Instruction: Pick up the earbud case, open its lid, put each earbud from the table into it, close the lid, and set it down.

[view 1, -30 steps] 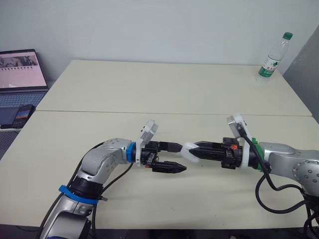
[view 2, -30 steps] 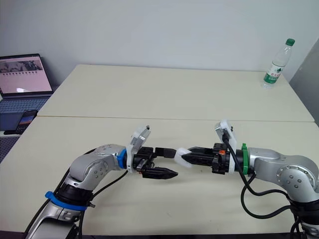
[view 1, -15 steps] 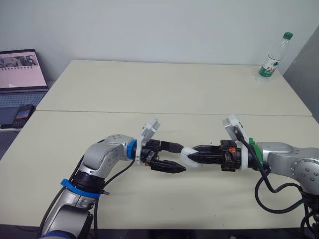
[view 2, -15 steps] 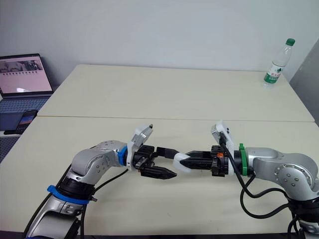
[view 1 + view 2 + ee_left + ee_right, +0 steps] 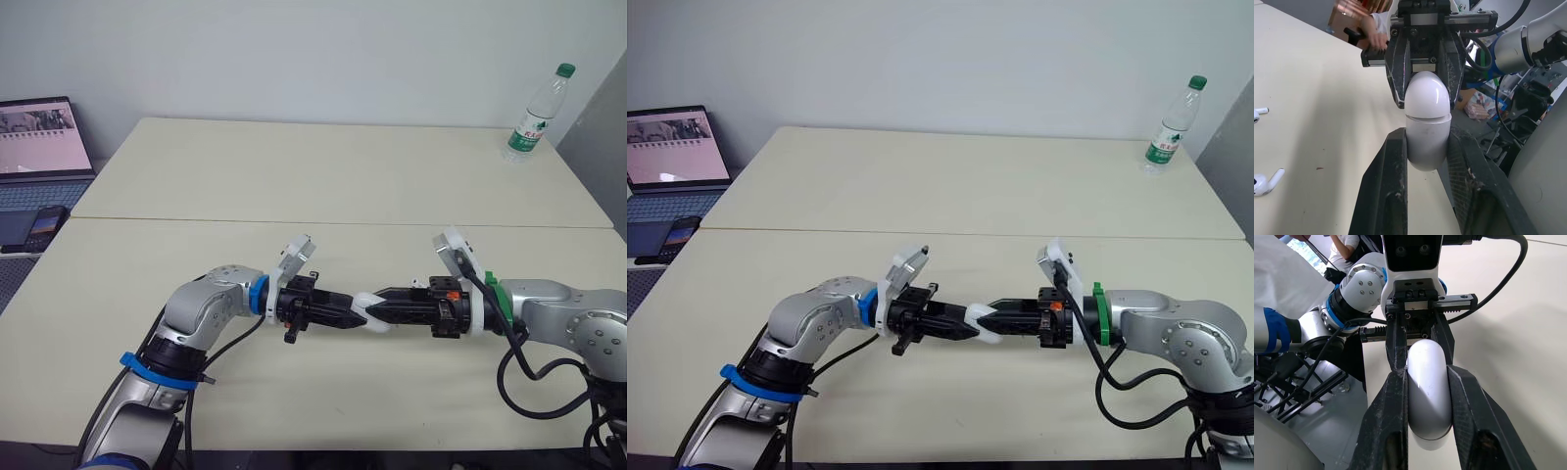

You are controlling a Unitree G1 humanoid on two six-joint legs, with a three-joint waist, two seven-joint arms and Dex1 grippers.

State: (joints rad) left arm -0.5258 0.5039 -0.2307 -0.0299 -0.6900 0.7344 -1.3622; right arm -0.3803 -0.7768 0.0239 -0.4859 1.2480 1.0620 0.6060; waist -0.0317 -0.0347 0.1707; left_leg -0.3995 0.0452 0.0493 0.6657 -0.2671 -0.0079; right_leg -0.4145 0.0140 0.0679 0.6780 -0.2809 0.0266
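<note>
Left tool [image 5: 351, 315] clamps the earbud case [image 5: 1426, 105] by its base while my right tool [image 5: 384, 305] pinches the lid end, probably to hand it over.

1 green-capped water bottle [image 5: 534, 113] stands upright at the far right corner of the table [image 5: 323, 166]. 1 open laptop [image 5: 39, 137] sits off its left edge, 1 phone [image 5: 44, 225] just beside it.

I see the earbud case [image 5: 1427, 122] between left gripper [image 5: 351, 314] and right gripper [image 5: 384, 307] over the near desk [image 5: 294, 176] (two earbuds [image 5: 1266, 182] lie on it); bottle [image 5: 534, 113] stands far right.
</note>
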